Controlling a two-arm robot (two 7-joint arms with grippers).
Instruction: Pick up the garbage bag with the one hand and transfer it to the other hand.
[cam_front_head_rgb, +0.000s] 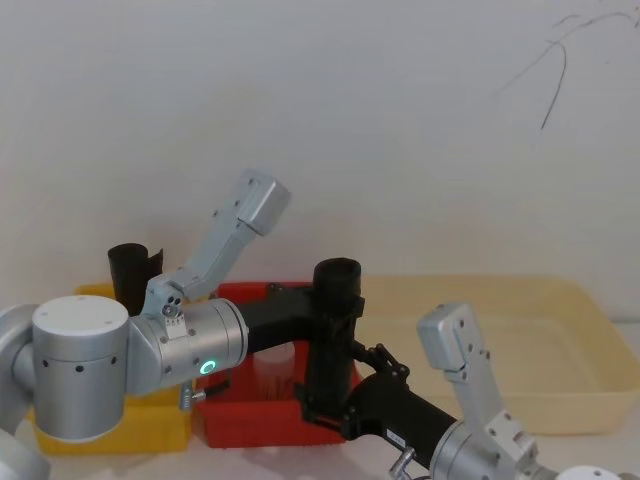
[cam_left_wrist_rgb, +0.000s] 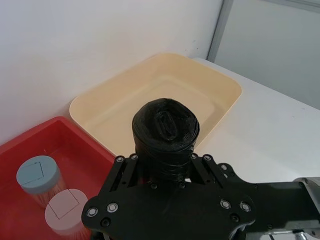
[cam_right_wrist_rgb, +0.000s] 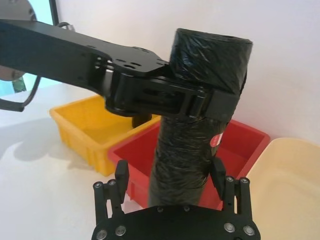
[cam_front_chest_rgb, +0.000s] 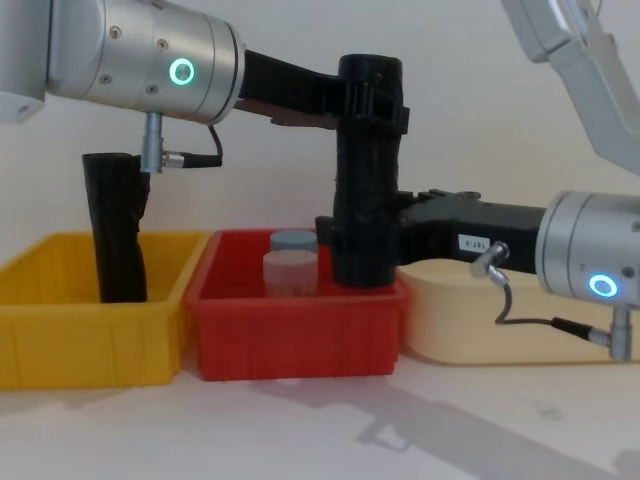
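The garbage bag, a straight glossy black roll, hangs upright above the right end of the red bin. My left gripper, on the wrist with the teal-green ring, is shut on the roll near its top. My right gripper, on the wrist with the blue ring, reaches in from the right at the roll's lower part. In the right wrist view its fingers stand open on either side of the roll, one with a visible gap. The roll's flat top shows above the left gripper.
A yellow bin on the left holds a kinked black roll. Two lidded jars stand in the red bin. A wide cream tray lies to the right of the red bin, and a white wall stands close behind everything.
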